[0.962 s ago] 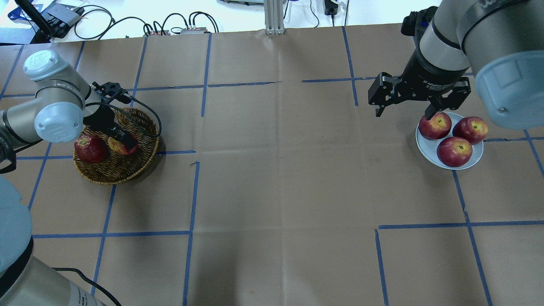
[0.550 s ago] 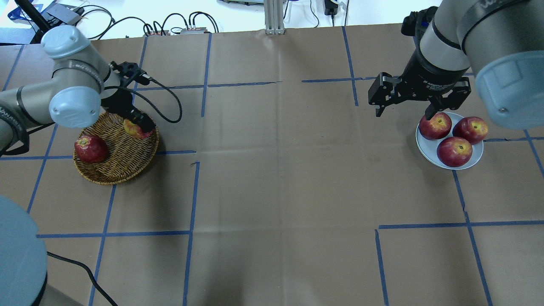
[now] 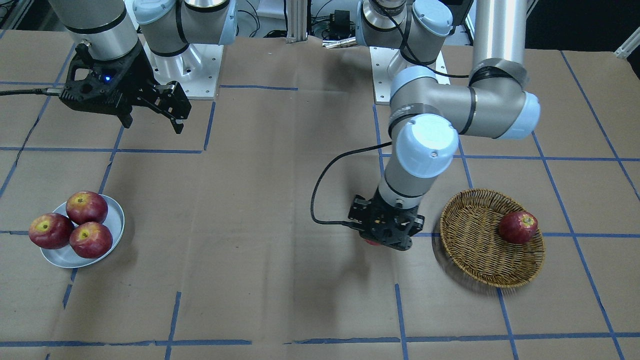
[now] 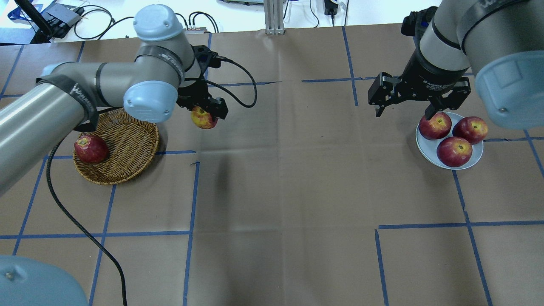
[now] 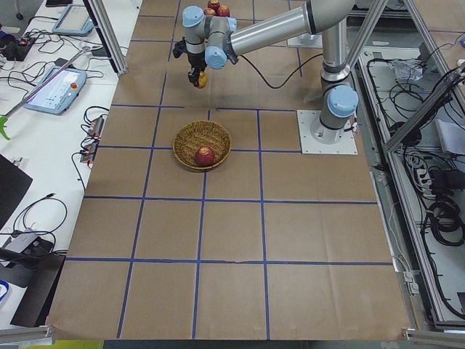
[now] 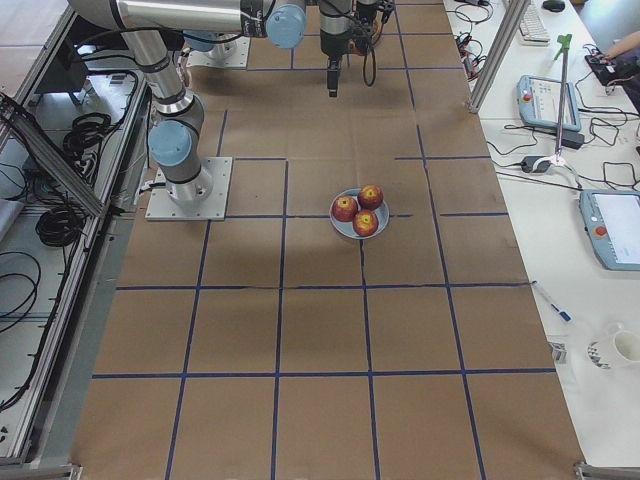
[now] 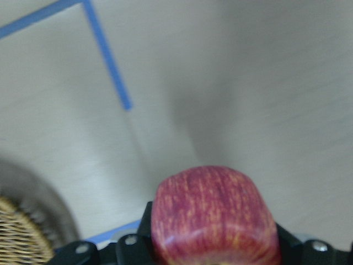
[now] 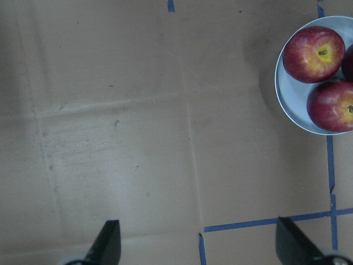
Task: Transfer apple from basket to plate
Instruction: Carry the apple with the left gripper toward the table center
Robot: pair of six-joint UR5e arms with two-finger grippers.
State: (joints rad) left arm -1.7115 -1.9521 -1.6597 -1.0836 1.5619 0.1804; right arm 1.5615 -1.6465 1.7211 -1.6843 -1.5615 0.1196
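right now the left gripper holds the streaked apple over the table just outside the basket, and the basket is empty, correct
Not quite: the basket is not empty. The overhead exterior view shows one darker red apple lying in it. The rest stands: the left gripper holds the streaked apple over the table, just outside the basket.

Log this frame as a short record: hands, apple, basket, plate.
left hand: shut on the apple, raised above the table beside the basket
basket: holds one darker apple
plate: holds three apples
right hand: open, empty, raised near the plate
task stage: apple out of basket, not yet at plate
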